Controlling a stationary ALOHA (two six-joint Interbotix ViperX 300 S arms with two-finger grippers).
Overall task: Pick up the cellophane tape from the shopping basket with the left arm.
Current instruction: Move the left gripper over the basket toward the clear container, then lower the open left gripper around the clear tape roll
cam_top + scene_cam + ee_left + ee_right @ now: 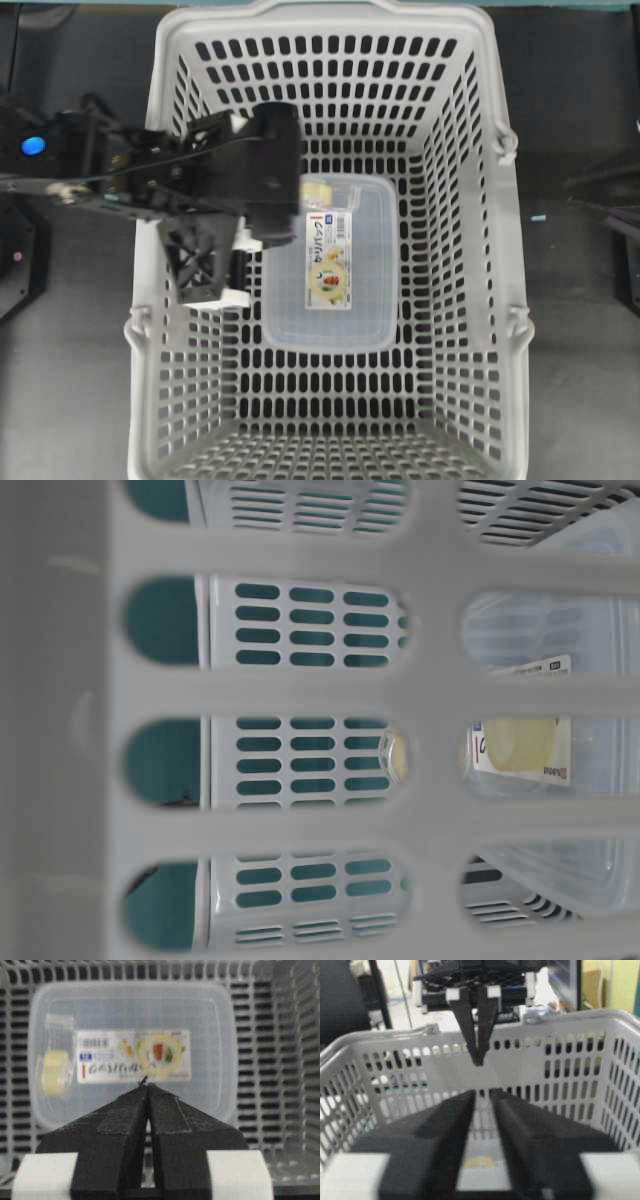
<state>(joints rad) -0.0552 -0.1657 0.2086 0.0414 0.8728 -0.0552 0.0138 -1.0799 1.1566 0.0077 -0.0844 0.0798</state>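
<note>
The cellophane tape [54,1072], a small pale yellowish roll, shows within the outline of the clear plastic box [210,1025] at its left end. I cannot tell whether it lies in or on the box. It also shows in the overhead view [316,190], at the box's far end, partly hidden by my arm, and through a slot in the table-level view [394,757]. The grey shopping basket [470,150] holds both. My left gripper [147,1086] is shut and empty. It hangs above the basket, tips down, over the box's label, as the right wrist view shows [478,1061].
The clear box [345,300] with a white printed label [330,250] fills the middle of the basket floor. My right gripper [481,1093] is outside the basket's wall [600,1035], facing it, jaws slightly apart with nothing between them. The left arm's blue dot [33,146] is at the far left.
</note>
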